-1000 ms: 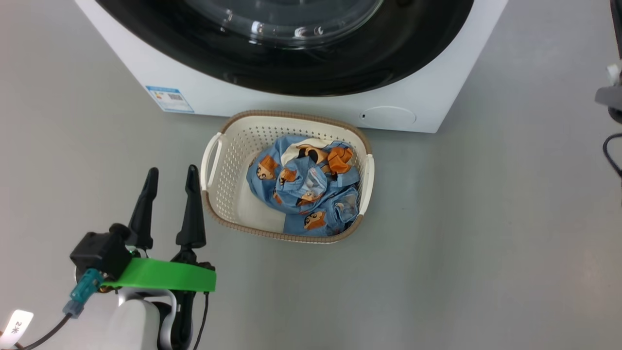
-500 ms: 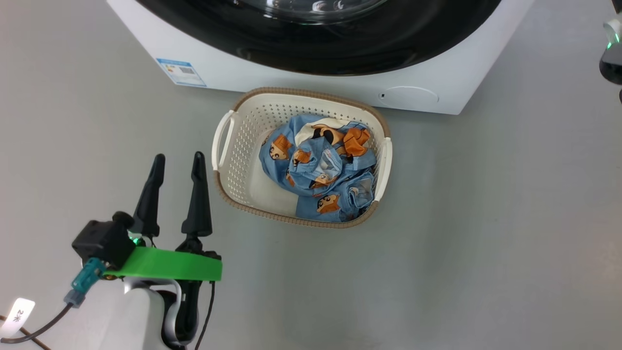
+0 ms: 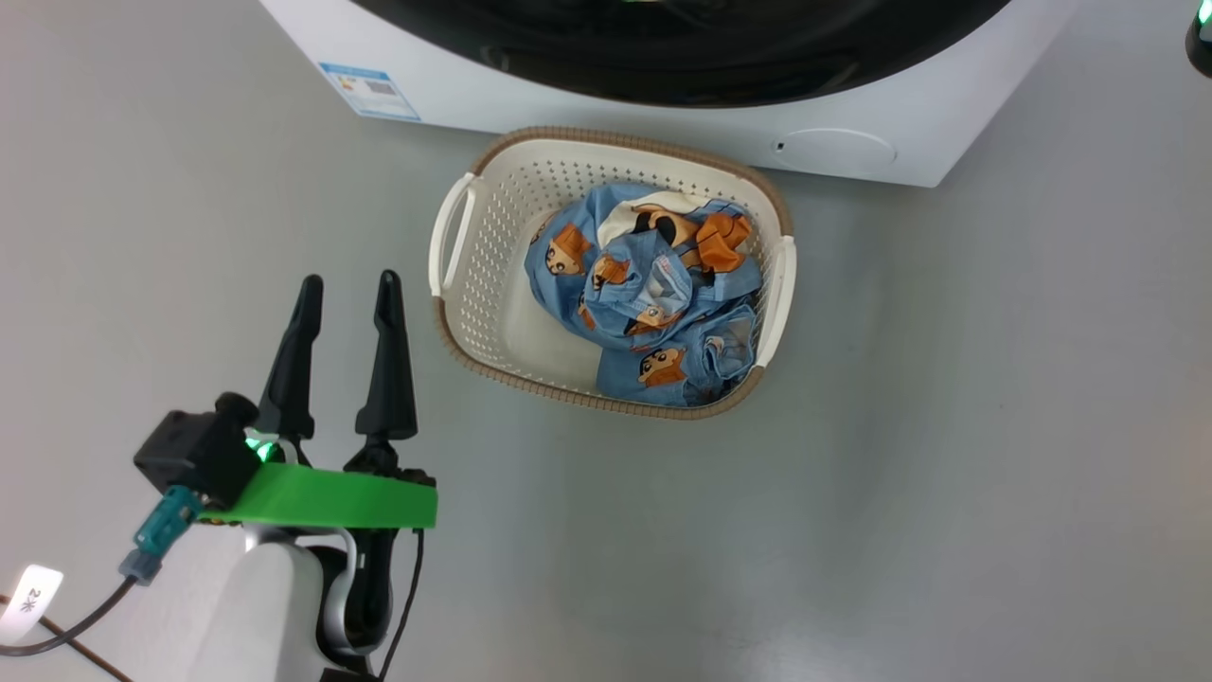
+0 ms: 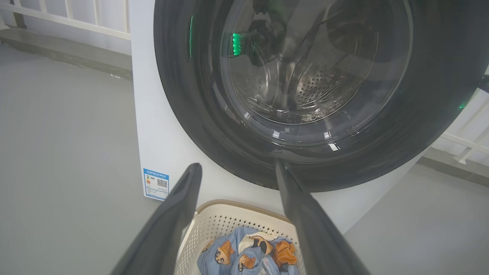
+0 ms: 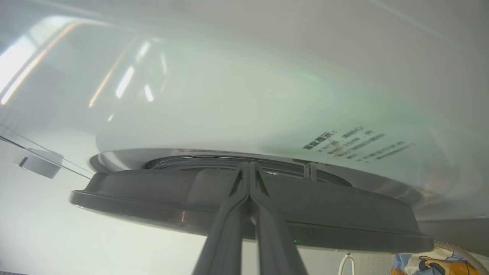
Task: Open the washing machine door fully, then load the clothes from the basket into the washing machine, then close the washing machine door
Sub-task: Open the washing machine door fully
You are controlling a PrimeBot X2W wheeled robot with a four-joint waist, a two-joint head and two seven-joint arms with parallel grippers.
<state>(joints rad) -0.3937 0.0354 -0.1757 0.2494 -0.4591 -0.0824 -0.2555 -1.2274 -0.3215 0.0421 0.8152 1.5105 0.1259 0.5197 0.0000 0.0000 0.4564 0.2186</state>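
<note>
The washing machine door (image 4: 305,88) sits on the front of the washing machine (image 4: 153,133) at the far side of the scene. In the left wrist view it looks shut or very nearly so. The right wrist view takes its dark rim edge-on, and whether the latch has let go cannot be told.

The right gripper (image 5: 249,165) is pinched closed on nothing, its paired tips set against that rim edge. This is the weak point. The tips wrap around nothing, so on a glossy curved rim they could skid off sideways and leave the door shut or only part open.

The basket (image 3: 483,303) stands on the floor (image 3: 947,474) just near of the machine, under the door's lower rim. If that rim hangs low enough, a swinging door might clip the basket; the views do not settle the clearance.

The clothes (image 3: 653,303) lie bunched towards the basket's right side, folded into each other. Lifted as one lump, they could snag the perforated wall, drag the light basket, or drop a piece on the floor.

The left gripper (image 3: 349,278) hangs with its jaws wide apart, empty, near and left of the basket, clear of it. A reach from there crosses the left handle, which a finger might hook.
</note>
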